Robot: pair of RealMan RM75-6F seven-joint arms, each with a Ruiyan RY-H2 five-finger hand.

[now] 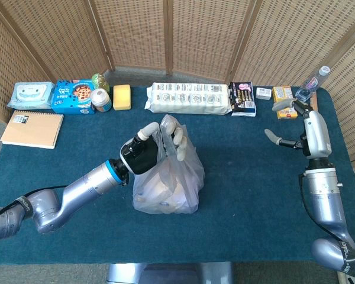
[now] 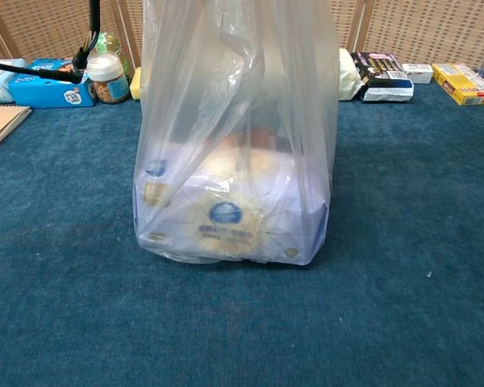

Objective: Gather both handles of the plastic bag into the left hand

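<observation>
Blue-carpeted table (image 1: pixel 236 177), with a filled plastic bag (image 1: pixel 168 186) standing at centre. Along the far edge: wipes pack (image 1: pixel 31 94), blue cookie box (image 1: pixel 72 96), jar (image 1: pixel 100 100), yellow sponge (image 1: pixel 122 97), long white packet (image 1: pixel 188 98), small boxes (image 1: pixel 284 94). At the left edge, a tan notebook (image 1: pixel 32 129).
</observation>
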